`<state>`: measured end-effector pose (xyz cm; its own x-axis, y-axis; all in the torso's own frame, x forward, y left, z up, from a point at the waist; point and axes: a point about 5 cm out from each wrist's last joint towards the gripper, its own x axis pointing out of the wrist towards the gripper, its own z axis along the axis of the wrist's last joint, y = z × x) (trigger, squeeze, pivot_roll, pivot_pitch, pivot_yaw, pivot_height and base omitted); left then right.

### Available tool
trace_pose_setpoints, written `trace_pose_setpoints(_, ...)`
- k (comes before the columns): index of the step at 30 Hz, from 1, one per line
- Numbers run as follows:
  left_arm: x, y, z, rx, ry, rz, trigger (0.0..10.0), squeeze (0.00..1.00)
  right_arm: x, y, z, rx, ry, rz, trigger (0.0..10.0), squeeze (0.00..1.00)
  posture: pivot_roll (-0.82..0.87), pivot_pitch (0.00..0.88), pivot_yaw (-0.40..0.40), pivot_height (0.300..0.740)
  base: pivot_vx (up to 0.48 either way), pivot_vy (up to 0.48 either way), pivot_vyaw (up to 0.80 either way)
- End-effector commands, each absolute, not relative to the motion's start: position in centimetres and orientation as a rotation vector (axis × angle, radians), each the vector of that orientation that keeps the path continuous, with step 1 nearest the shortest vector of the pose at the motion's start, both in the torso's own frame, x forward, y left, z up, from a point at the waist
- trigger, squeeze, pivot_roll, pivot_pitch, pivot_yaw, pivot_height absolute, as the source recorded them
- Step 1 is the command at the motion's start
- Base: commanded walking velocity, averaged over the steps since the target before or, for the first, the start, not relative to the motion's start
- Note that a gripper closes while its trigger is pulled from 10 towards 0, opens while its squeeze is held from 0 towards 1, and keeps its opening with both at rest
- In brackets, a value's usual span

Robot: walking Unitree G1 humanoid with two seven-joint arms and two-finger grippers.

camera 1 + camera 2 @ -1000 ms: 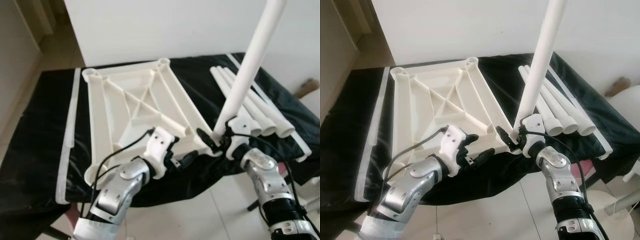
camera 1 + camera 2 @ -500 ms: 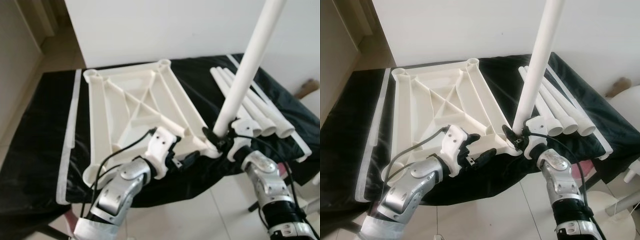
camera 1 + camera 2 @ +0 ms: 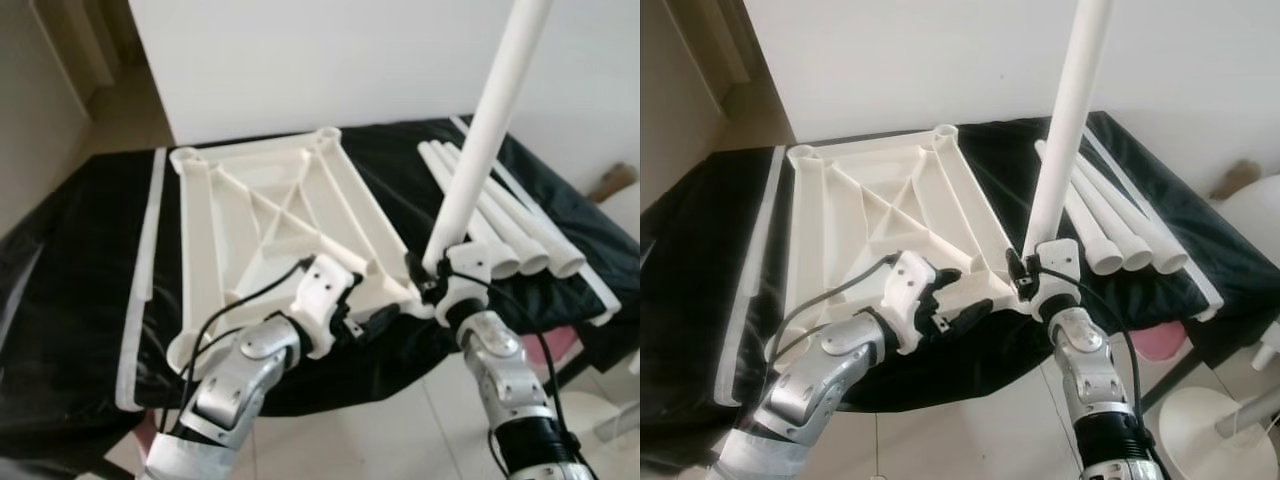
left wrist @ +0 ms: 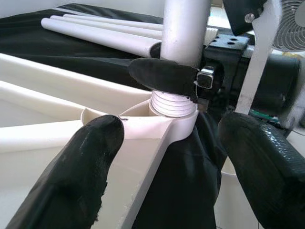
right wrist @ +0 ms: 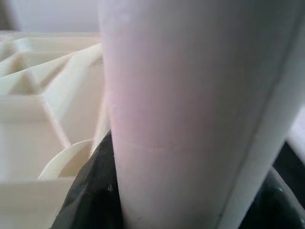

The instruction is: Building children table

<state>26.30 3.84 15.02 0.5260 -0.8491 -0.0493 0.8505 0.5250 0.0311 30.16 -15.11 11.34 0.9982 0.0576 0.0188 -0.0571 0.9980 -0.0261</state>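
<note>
a: right gripper (image 3: 1025, 278) is clamped low on the upright leg (image 3: 1065, 130), its threaded end sitting in the near corner socket of the upturned tabletop (image 3: 855, 215) on the worktop (image 3: 710, 270).

b: risk?

a: the leg leans; turned like that it may cross-thread. left gripper (image 3: 385, 317) hangs wide open at that corner, holding nothing, so the tabletop could shift.
</note>
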Motion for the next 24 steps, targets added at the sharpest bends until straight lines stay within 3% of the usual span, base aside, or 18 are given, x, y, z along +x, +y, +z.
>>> trace_pose_setpoints(1,25.9,3.5,15.1,0.061,0.019,-1.081,10.0,0.00,29.1,-15.5,8.3,-0.034,0.129,-0.019,10.0,0.00,0.02,0.000,0.015,0.740,0.000,0.000,0.00)
trace_pose_setpoints(6,25.9,3.6,15.1,0.057,0.017,-1.075,10.0,0.00,28.8,-13.2,9.0,0.039,0.093,-0.131,10.0,0.00,0.02,0.000,0.014,0.740,0.000,0.000,0.00)
trace_pose_setpoints(23,26.2,3.7,15.3,0.075,0.009,-1.066,10.0,0.00,29.1,-12.4,10.4,0.056,0.054,-0.127,10.0,0.00,0.03,0.000,0.012,0.740,0.000,0.000,0.00)
trace_pose_setpoints(24,26.2,3.7,15.3,0.077,0.008,-1.066,10.0,0.00,29.2,-12.3,10.5,0.052,0.047,-0.123,10.0,0.20,0.03,0.000,0.011,0.740,0.000,0.000,0.00)
